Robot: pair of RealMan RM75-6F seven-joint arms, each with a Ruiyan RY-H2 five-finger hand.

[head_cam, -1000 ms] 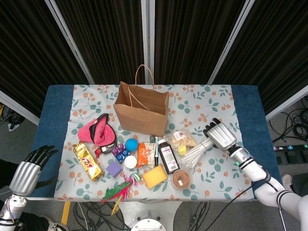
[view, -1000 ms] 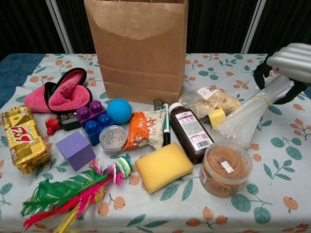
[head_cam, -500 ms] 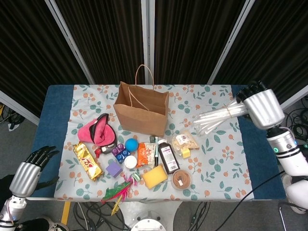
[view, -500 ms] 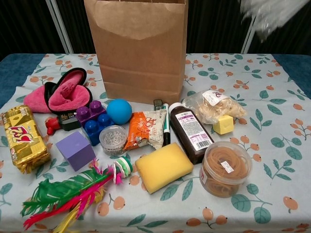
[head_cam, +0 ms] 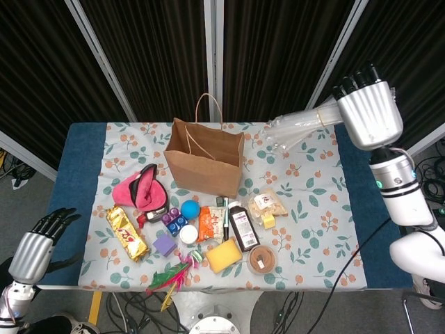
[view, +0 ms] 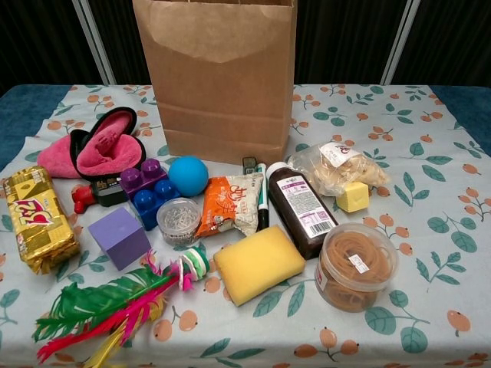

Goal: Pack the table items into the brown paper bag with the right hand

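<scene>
The brown paper bag (head_cam: 204, 157) (view: 217, 77) stands open and upright at the back middle of the table. My right hand (head_cam: 368, 111) is raised high to the right of it and grips a bundle of clear plastic straws (head_cam: 295, 125), whose free end points left toward the bag. That hand does not show in the chest view. My left hand (head_cam: 38, 243) hangs off the table's left edge, fingers apart, holding nothing. Items lie in front of the bag: a yellow sponge (view: 258, 263), a brown bottle (view: 302, 208), a blue ball (view: 188, 175).
Also on the floral cloth (head_cam: 313, 209): a pink slipper (view: 101, 143), gold snack pack (view: 37, 217), purple blocks (view: 149, 192), purple cube (view: 119, 236), feathers (view: 107, 307), tub of rubber bands (view: 354, 265), snack bag (view: 342, 168), yellow cube (view: 353, 196). Dark curtains stand behind.
My right hand has lifted the straw bundle off the table, first up and right, now higher and back, with the straws' end swinging toward the bag. It left the chest view.
</scene>
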